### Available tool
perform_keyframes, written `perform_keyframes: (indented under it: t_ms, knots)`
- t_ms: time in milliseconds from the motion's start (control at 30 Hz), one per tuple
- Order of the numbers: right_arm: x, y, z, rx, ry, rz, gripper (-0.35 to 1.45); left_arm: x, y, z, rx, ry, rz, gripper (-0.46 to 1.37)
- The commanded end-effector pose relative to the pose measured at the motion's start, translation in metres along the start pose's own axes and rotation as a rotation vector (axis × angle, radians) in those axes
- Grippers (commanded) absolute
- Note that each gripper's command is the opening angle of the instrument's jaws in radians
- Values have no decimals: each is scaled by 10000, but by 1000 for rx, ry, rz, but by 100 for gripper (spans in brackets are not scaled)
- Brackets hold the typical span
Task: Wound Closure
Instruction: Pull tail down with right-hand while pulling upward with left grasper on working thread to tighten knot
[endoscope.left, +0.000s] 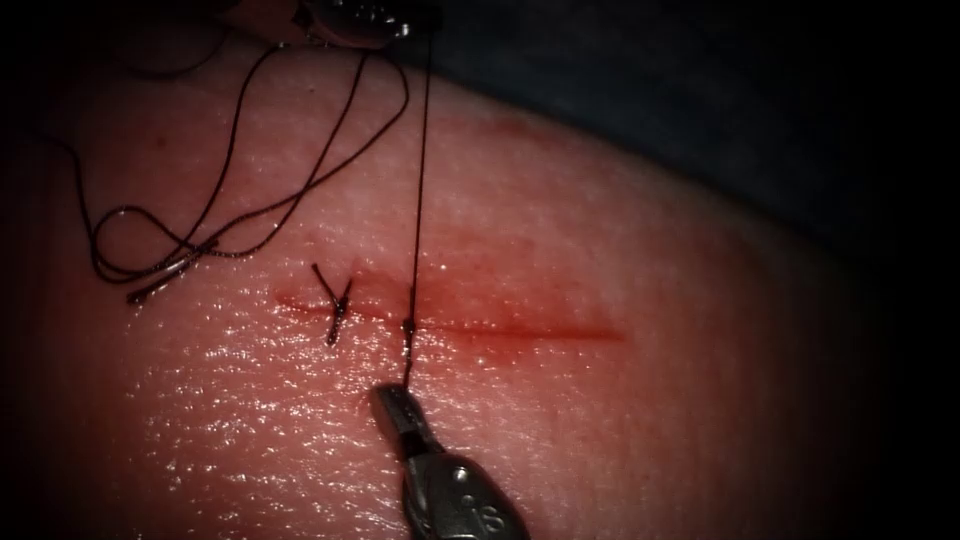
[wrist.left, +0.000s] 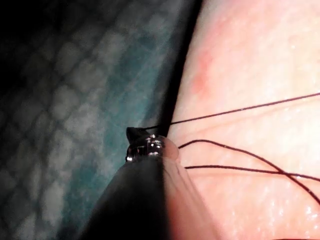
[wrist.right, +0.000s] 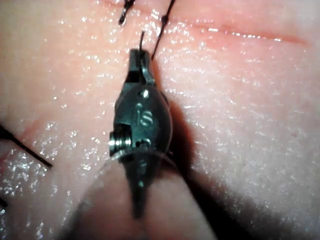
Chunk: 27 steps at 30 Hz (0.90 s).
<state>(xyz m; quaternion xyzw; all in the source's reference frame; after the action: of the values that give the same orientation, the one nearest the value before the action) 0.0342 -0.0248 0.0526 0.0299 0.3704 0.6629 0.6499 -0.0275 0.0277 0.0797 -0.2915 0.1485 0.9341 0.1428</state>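
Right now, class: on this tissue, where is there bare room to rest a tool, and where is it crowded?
Bare: the tissue right of the right tool, below the cut, and the patch above the cut's right end. Crowded: upper left, where loose thread loops beside the needle; and mid-cut, between the tied stitch and the taut thread running to the left tool.

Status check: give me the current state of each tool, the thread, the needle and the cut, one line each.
Left arm's tool: beyond the cut, jaws shut on the dark thread.
Right arm's tool: just below the cut, jaws shut on a short thread end.
Dark thread: taut from the left tool to the second stitch; slack loops lie left.
Curved needle: loose on the tissue, held by neither tool.
Cut in the pale pork tissue: knotted stitch at left, right part open.
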Motion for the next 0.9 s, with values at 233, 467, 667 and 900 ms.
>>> perform_keyframes:
  t_ms: [233,467,667,900]
  knots:
    - [-4,-5,-6,11,-15,-77,-35,-7,-5,-2,9,-11,-2,-35]
    - [-1,-4,-2,17,-11,-143,-35,-13,-6,-6,12,-11,-2,-35]
    - [6,-3,0,36,39,-220,-35,-14,-5,-9,12,-10,-2,-35]
    - [7,-2,1,67,40,-255,-35,-13,-3,-11,13,-12,-3,-35]
